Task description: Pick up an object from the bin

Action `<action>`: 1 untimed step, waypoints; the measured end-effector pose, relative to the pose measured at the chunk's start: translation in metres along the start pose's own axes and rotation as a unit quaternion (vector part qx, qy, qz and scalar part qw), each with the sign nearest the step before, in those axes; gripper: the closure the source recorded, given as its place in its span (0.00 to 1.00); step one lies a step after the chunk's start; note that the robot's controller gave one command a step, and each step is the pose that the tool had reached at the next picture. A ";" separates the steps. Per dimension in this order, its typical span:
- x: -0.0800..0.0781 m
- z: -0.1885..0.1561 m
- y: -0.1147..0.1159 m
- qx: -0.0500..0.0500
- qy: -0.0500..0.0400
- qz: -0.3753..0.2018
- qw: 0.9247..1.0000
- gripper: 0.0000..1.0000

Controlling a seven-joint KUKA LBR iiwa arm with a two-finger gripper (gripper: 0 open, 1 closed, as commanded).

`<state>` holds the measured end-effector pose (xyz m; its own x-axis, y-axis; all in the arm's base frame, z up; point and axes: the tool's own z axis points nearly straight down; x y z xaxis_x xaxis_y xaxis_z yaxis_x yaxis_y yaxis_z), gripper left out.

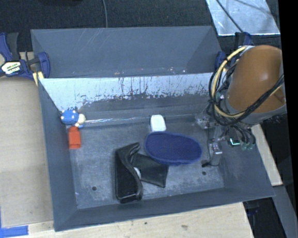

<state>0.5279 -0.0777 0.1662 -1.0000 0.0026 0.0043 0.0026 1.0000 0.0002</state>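
Observation:
My gripper (210,159) hangs low at the right side of the bin, its fingertips close above the floor. Just left of it lies a dark blue oval pad (173,147), a small gap apart from the fingers. A small white block (157,123) sits behind the pad near the back wall. A black folded case (127,177) and a black flat piece (152,171) lie at the pad's front left, the pad overlapping the flat piece. Nothing shows between the fingers.
An orange block (74,138) and a small blue and white toy (71,117) lie at the bin's far left by the back wall. Bare floor stretches between them and the black case. The arm with its orange cover and cables stands over the right rim.

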 end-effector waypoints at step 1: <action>0.044 0.070 0.050 0.000 -0.001 -0.082 0.997 0.00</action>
<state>0.4837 -0.0274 0.0961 -0.9868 -0.1618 0.0013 -0.1618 0.9868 0.0016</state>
